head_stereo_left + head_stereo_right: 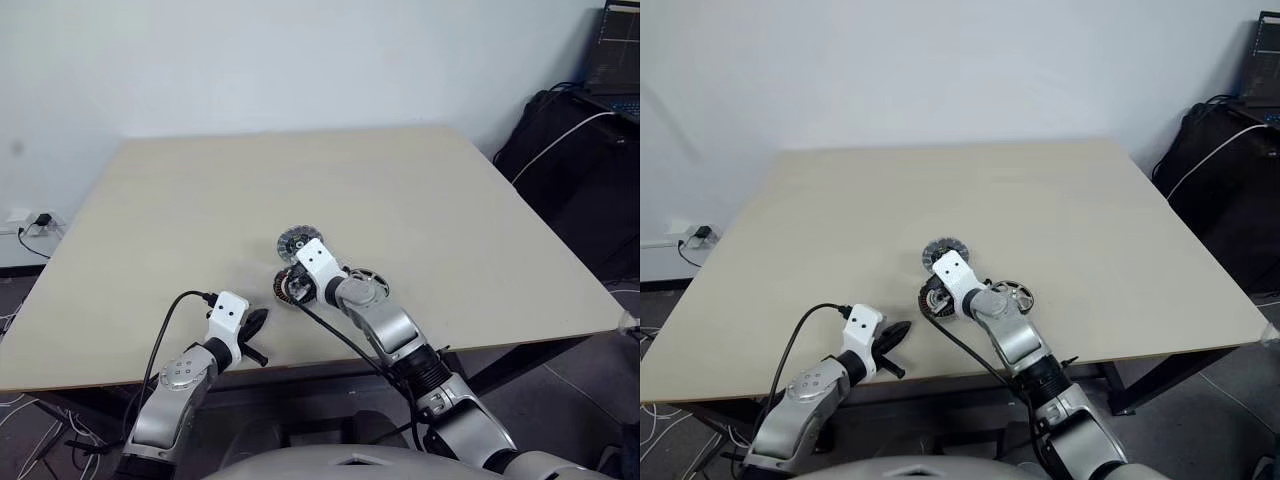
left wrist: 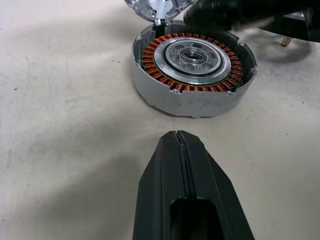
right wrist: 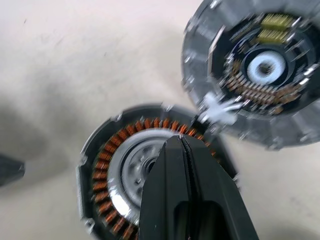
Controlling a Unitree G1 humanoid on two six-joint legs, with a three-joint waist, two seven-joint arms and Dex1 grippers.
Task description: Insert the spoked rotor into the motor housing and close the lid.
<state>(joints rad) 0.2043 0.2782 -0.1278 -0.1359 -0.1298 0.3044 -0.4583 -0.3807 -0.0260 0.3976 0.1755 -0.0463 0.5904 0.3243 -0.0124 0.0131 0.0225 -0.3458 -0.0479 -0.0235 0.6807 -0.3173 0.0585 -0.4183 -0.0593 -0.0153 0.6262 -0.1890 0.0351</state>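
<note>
Near the table's front edge: motor housing (image 2: 194, 70), open, windings bare.
Lid (image 3: 260, 70): just behind it.
Spoked rotor (image 1: 366, 281): beside it.
Right hand (image 3: 183, 145): closed, empty, above housing.
Left hand (image 2: 181, 145): closed, empty.
Advice: open the right hand, grasp rotor's rim, seat it centred.

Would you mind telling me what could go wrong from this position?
The right gripper hangs shut over the motor housing; its fingers could scrape the copper windings. The lid lies open right beside the housing and could get nudged. The spoked rotor sits beside the right forearm, which could sweep it away.
</note>
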